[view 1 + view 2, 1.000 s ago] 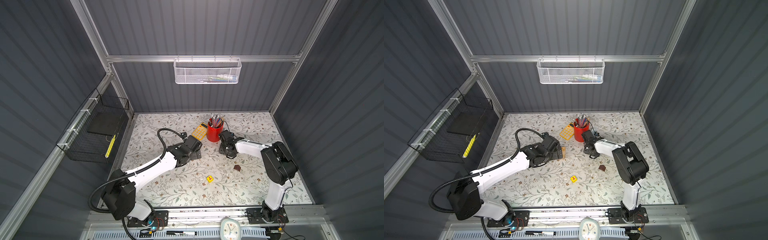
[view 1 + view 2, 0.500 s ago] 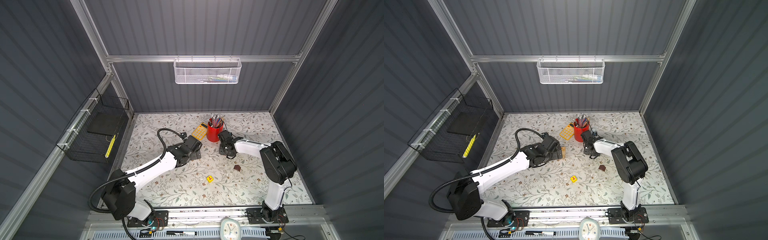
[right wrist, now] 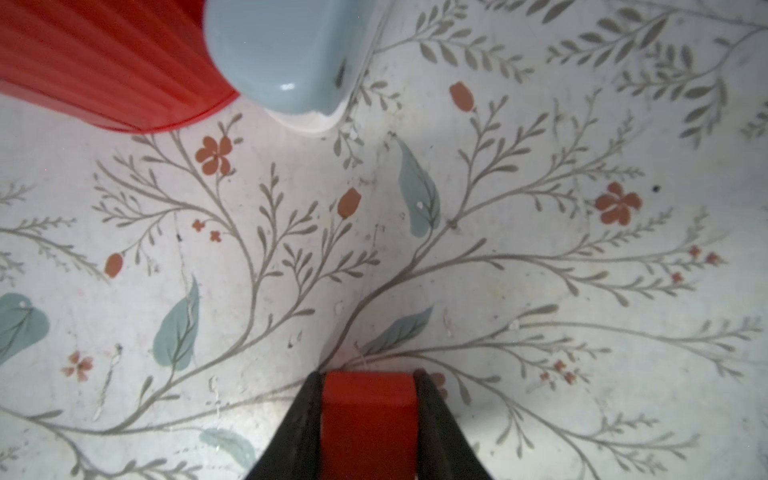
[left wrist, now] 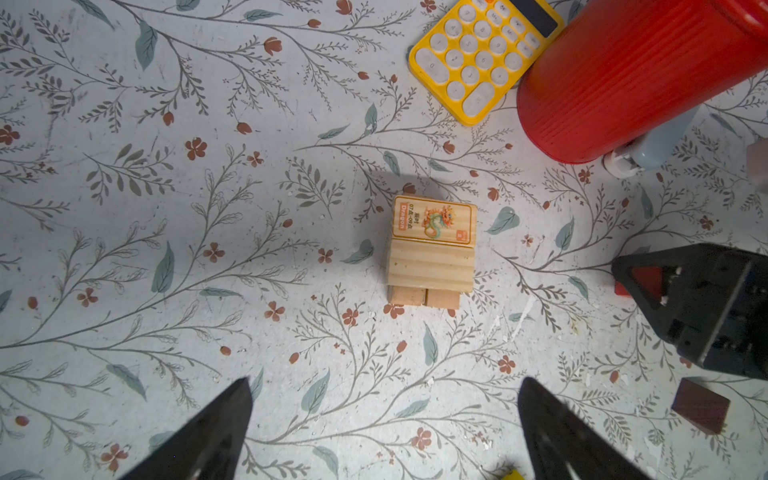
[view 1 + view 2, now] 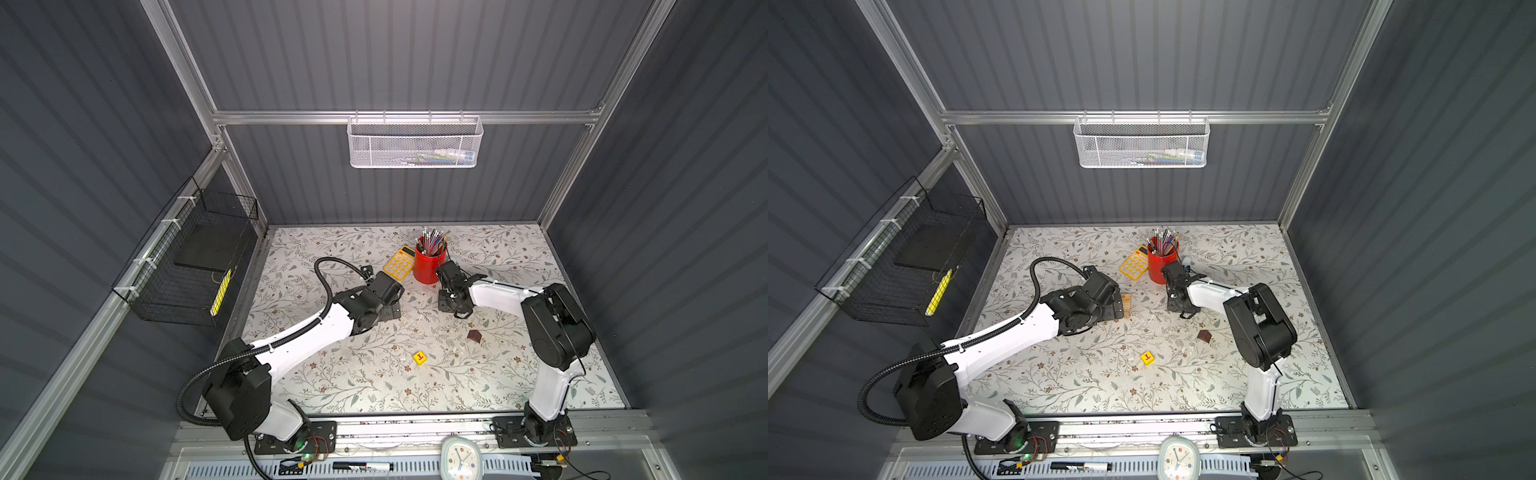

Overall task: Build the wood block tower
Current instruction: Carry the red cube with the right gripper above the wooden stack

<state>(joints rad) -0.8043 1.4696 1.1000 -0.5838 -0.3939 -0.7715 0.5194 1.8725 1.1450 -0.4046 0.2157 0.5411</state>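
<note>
right gripper (image 3: 368, 376) pinches red cube (image 3: 368, 424), left gripper (image 4: 385, 382) gapes empty near block stack (image 4: 430, 253): lift straight, clear the red cup (image 3: 95, 62), land cube flat and centred.

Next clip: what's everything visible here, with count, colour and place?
floral mat: one, white, table surface
wood block stack: one, pale tan, centre
red cube: one, red, held by right gripper
yellow lettered cube: one, yellow, loose, front
roof-shaped piece: one, dark brown, loose, right of centre
pencil cup: one, red, back
calculator: one, yellow, beside the cup
pale blue object: one, by the cup
mesh basket: one, white, back wall
wire basket: one, black, left wall
clock: one, pale, front ledge
marker: one, black, front ledge
left gripper: one, black, open, beside the stack
right gripper: one, black, shut on the red cube
</note>
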